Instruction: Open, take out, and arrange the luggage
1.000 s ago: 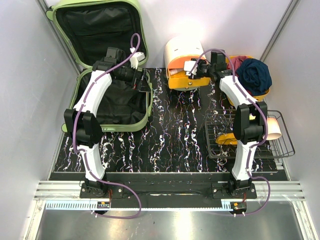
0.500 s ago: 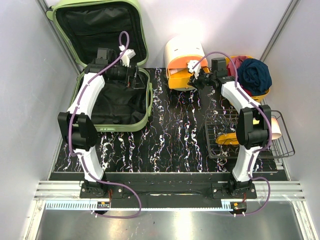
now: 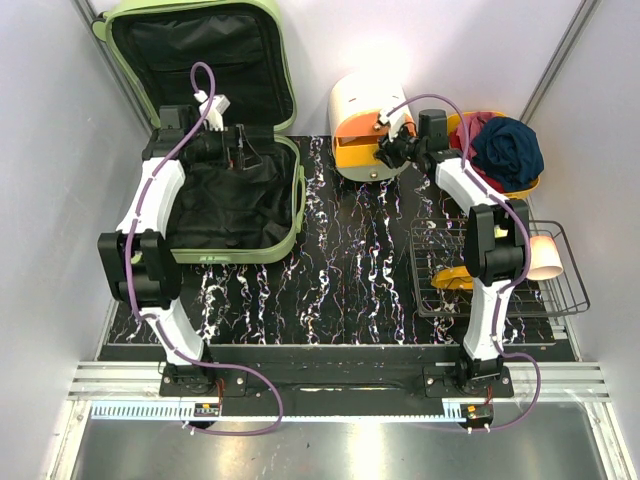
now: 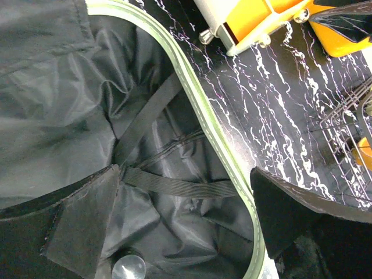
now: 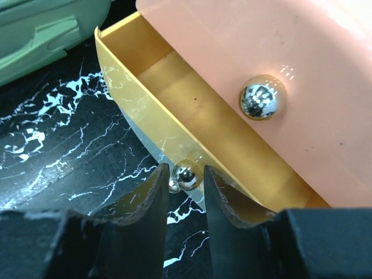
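Observation:
The pale green luggage point(image 3: 250, 255) lies open at the back left, with its lid point(image 3: 285, 60) leaning on the wall and black lining showing. My left gripper point(image 3: 243, 152) hovers open over the base near its right rim. In the left wrist view point(image 4: 186, 221) its fingers stand wide apart above the lining and an elastic strap point(image 4: 180, 186), beside the green rim point(image 4: 203, 116). My right gripper point(image 3: 383, 150) is at the cream-and-orange drawer box point(image 3: 360, 100). In the right wrist view point(image 5: 185, 189) it is closed around the small chrome knob point(image 5: 187, 176) of the partly open yellow drawer point(image 5: 174, 87).
An orange bin point(image 3: 530, 185) with dark blue and maroon clothes point(image 3: 505, 150) stands at the back right. A wire basket point(image 3: 490, 300) at the right holds a yellow item point(image 3: 455, 278), with a cream roll point(image 3: 545, 255) beside it. Grey walls close in on both sides.
My left gripper has moved left and back over the suitcase base. My right gripper has moved down to the front of the drawer box, to the knob.

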You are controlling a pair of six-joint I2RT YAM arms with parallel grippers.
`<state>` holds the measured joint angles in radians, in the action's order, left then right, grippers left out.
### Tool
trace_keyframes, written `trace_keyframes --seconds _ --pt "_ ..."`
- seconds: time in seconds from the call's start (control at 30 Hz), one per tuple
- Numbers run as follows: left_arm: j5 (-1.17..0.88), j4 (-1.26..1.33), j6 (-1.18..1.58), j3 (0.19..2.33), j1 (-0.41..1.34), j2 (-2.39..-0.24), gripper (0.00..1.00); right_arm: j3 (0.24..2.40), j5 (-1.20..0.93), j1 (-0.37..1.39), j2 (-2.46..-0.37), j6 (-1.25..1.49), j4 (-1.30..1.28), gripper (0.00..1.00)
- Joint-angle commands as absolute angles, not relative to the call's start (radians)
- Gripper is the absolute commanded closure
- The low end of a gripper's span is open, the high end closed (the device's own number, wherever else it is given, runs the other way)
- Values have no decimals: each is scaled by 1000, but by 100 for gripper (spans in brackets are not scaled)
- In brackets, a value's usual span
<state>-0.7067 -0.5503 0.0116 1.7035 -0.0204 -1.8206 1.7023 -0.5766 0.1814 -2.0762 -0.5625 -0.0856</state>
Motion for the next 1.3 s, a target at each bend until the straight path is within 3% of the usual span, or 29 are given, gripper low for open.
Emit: trace_keyframes --seconds 0.0,0.37,0.53,1.27 --pt "-687 -440 11 1690 -37 -1741 1 1767 -604 164 -2048 -367 32 61" --pt "-491 -425 52 1672 -44 -1726 1 1897 -401 160 -2057 296 7 41" --pt "-407 -403 48 1666 -54 -1712 1 1996 -287 160 -2123 486 -208 43" --pt "-388 -376 25 1618 -71 -1697 1 2077 -334 161 -2210 721 -227 48"
